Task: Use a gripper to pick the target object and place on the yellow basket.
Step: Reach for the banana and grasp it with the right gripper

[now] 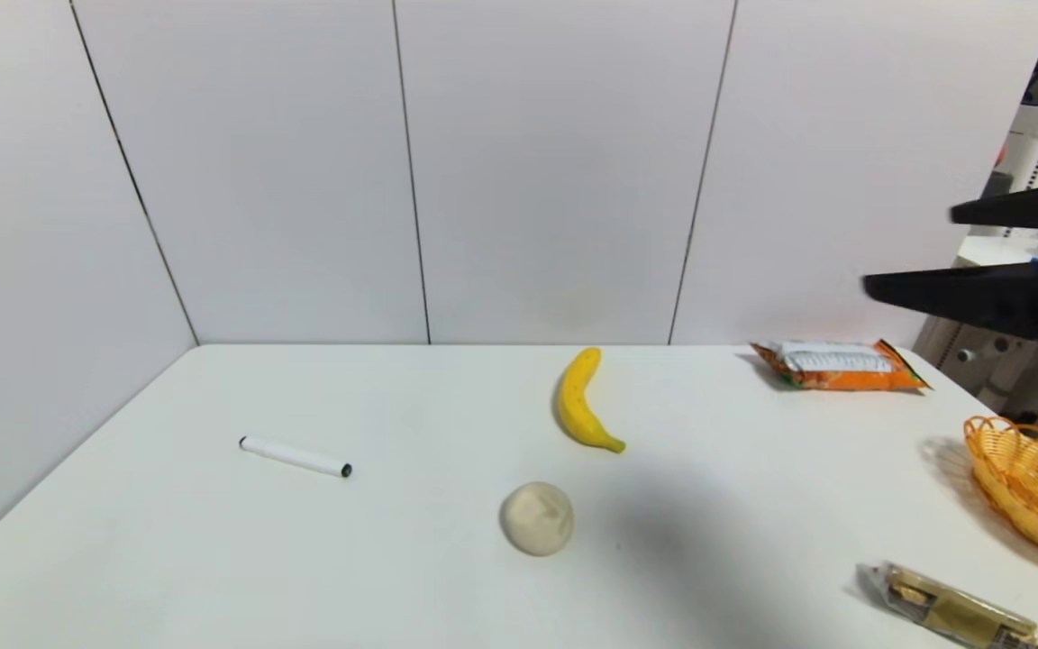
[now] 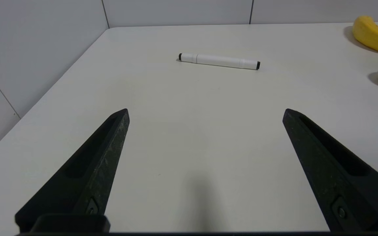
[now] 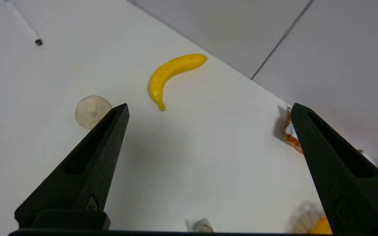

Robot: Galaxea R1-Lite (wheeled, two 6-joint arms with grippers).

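Observation:
The yellow banana [image 1: 579, 402] lies on the white table [image 1: 411, 559] near its far middle, and also shows in the right wrist view [image 3: 170, 73] and at the edge of the left wrist view [image 2: 376, 35]. The yellow wicker basket [image 1: 1035, 482] stands at the table's right edge, empty. My right gripper [image 1: 911, 251] hangs open high above the right side of the table, well apart from the banana, with nothing between its fingers [image 3: 208, 109]. My left gripper [image 2: 205, 113] is open over the near left of the table and is out of the head view.
A white marker pen [image 1: 295, 457] lies at the left. A round beige lump [image 1: 537, 517] sits just in front of the banana. An orange snack packet [image 1: 839, 365] lies at the back right, a clear-wrapped bar [image 1: 956, 608] at the front right. White walls close the back and left.

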